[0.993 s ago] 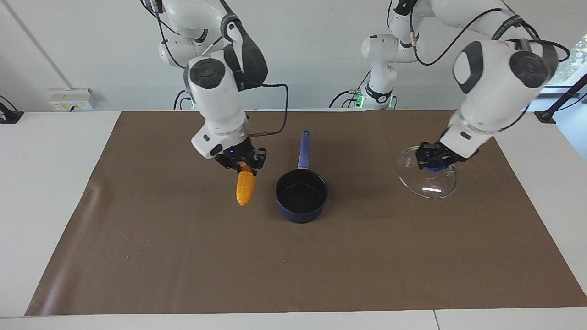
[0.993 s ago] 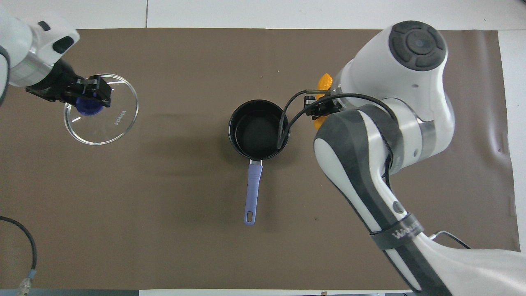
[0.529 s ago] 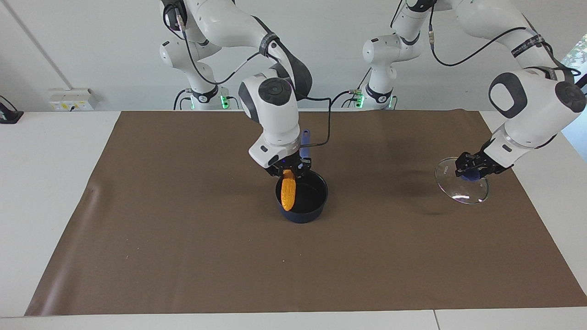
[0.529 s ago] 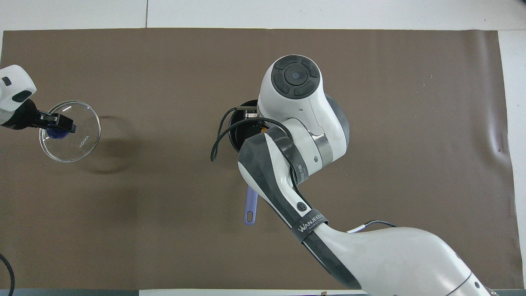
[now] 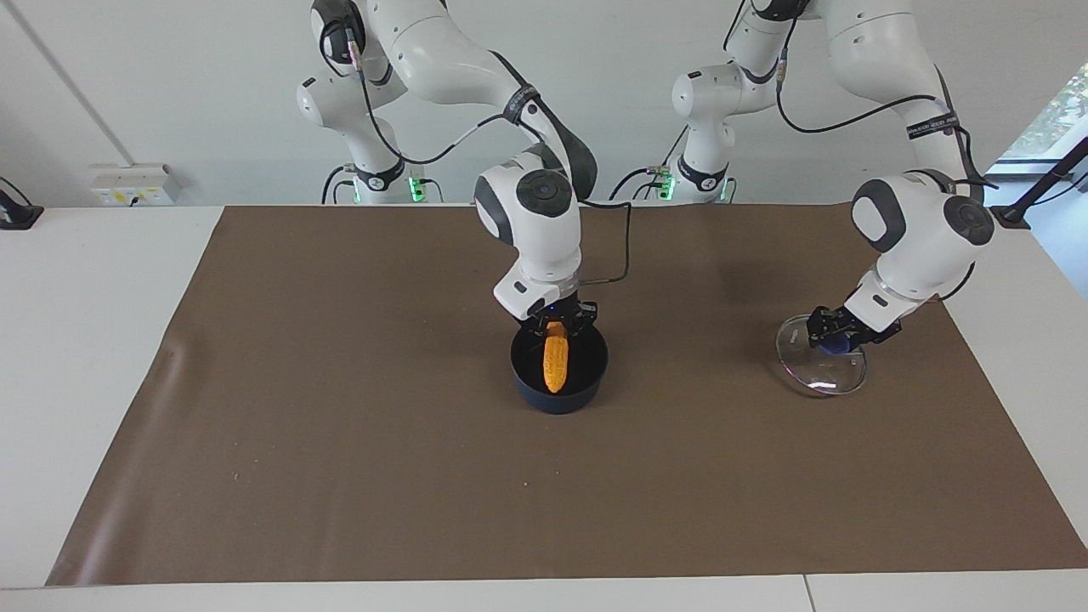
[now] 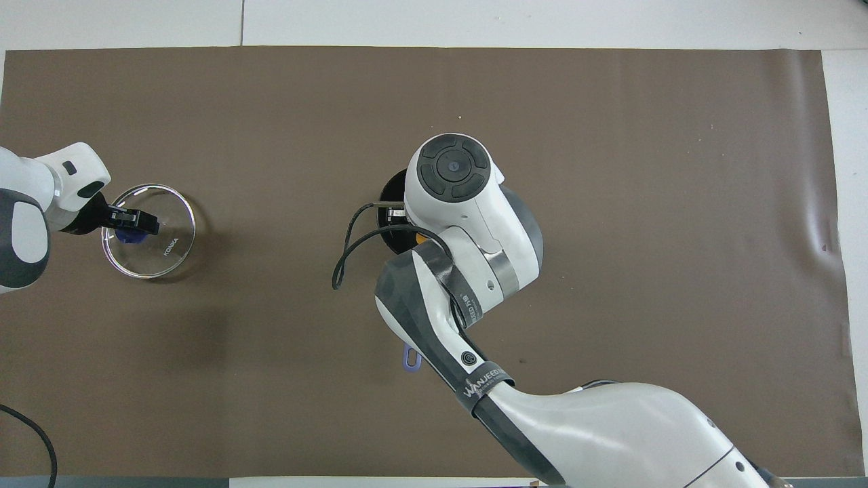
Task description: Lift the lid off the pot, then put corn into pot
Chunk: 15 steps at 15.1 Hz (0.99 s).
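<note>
Both claws we see clamped: right claw [image 5: 557, 322] dangling the orange-yellow corn cob [image 5: 555, 361] into the navy saucepan [image 5: 559, 374], left claw [image 5: 834, 333] gripping the clear glass lid [image 5: 821, 367], seemingly low over the brown-covered bench [image 5: 340, 442].

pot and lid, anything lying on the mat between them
Nothing: in the facing view only bare brown mat runs from the pot to the lid. The overhead view shows the same.

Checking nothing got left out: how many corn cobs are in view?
1. The corn hangs in the right gripper, over the pot.
</note>
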{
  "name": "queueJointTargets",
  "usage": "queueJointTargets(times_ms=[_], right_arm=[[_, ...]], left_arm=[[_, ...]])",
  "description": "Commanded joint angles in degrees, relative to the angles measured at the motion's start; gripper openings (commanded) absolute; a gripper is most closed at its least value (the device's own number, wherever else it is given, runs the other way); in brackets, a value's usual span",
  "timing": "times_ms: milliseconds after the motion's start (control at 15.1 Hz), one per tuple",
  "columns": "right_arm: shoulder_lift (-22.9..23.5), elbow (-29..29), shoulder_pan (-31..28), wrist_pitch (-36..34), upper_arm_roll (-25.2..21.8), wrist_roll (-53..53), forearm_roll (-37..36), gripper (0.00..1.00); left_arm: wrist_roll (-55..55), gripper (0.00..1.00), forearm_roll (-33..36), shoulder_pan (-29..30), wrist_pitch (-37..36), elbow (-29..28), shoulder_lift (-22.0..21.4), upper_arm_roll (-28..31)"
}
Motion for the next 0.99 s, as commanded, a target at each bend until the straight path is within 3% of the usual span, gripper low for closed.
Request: queueJointTargets(times_ms=[0, 199, 331, 463, 529, 596, 926], right_arm=[[-1.8, -2.0, 0.2, 0.1, 0.0, 1.0, -0.3, 1.00], [-3.0, -0.4, -2.3, -3.2, -1.2, 0.3, -1.1, 1.00], [-7.1, -0.2, -6.9, -7.3, -1.8, -0.9, -3.2, 1.00], [-11.4, 0.4, -14.3, -12.9, -1.8, -9.3, -3.8, 1.00], [-12.9, 0.9, -17.2, -16.1, -1.8, -13.4, -3.6, 1.00], [-14.8, 1.4, -19.6, -20.2, -1.8, -16.8, -3.6, 1.00], [-23.7, 1.1, -30.5, -33.6, -2.2, -32.7, -5.8, 1.00]], left_arm=[[-4.3, 0.00, -0.2, -0.8, 3.1, -2.1, -0.8, 0.3], [-6.6, 0.00, -0.2, -1.1, 3.5, -3.0, -0.9, 0.3], [-7.3, 0.00, -0.2, -1.1, 4.1, -3.2, -1.0, 0.3], [-7.6, 0.00, -0.2, -1.1, 4.4, -3.5, -1.1, 0.4], [-7.3, 0.11, -0.2, -1.1, 4.5, -3.5, -1.0, 0.3], [-7.4, 0.99, -0.2, -1.1, 4.3, -3.3, -1.0, 0.4], [-7.6, 1.00, -0.2, -1.2, 2.7, 0.8, -1.3, 0.0]])
